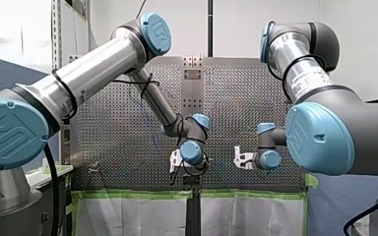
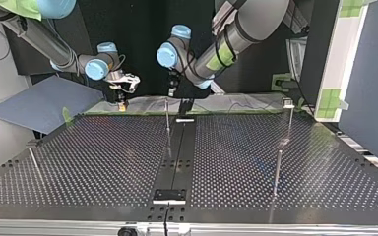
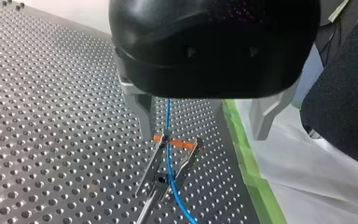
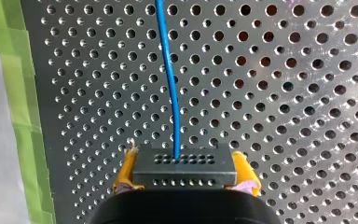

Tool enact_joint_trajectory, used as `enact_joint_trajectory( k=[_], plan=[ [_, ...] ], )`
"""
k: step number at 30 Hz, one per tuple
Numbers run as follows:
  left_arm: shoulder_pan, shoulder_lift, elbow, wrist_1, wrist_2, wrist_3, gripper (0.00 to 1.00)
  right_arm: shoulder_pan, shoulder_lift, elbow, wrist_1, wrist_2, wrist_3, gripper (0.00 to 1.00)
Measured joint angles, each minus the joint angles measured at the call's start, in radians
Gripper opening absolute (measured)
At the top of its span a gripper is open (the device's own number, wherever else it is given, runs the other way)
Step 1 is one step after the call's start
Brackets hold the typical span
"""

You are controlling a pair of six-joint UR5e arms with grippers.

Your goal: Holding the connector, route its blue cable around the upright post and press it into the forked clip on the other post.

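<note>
In the right wrist view my right gripper (image 4: pixel 185 164) is shut with its yellow pads (image 4: pixel 127 169) on a dark grey connector (image 4: pixel 184 173). The blue cable (image 4: pixel 171 84) leaves the connector and runs straight ahead over the perforated plate. In the left wrist view my left gripper (image 3: pixel 204 136) hangs open, metal fingers (image 3: pixel 142 112) wide apart. It is just above a forked clip (image 3: pixel 177 145) with orange tips. The blue cable (image 3: pixel 168 163) passes between the fork's prongs. The top view has my right gripper (image 2: pixel 122 100) left of my left gripper (image 2: pixel 171 91), both at the table's far edge.
In the top view thin upright posts stand on the perforated table (image 2: pixel 103 162): one under my left gripper (image 2: pixel 167 120), two at the right (image 2: pixel 289 120) (image 2: pixel 277 172), one at the left (image 2: pixel 34 162). Green tape (image 3: pixel 251 172) and white sheeting border the plate.
</note>
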State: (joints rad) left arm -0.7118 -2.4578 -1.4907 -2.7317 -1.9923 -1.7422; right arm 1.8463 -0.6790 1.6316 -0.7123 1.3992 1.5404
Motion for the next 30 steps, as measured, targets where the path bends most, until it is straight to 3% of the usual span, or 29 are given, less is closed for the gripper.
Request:
enact_joint_trajectory(
  k=[6,13,21,30],
  plan=[
    [-0.031,0.025,-0.023,0.003,-0.027,0.027,1.0,0.0,0.0,0.0,-0.001,0.0,0.0,0.0],
    [-0.063,0.095,-0.093,0.068,-0.046,0.038,1.0,-0.003,0.0,0.0,-0.002,0.0,0.001,0.0],
    [-0.066,0.177,-0.175,0.139,-0.047,0.026,1.0,-0.003,0.0,0.0,0.003,0.0,0.001,0.0],
    [-0.053,0.273,-0.271,0.159,-0.045,0.006,1.0,-0.003,0.001,0.0,0.004,0.0,0.024,0.0]
  ],
)
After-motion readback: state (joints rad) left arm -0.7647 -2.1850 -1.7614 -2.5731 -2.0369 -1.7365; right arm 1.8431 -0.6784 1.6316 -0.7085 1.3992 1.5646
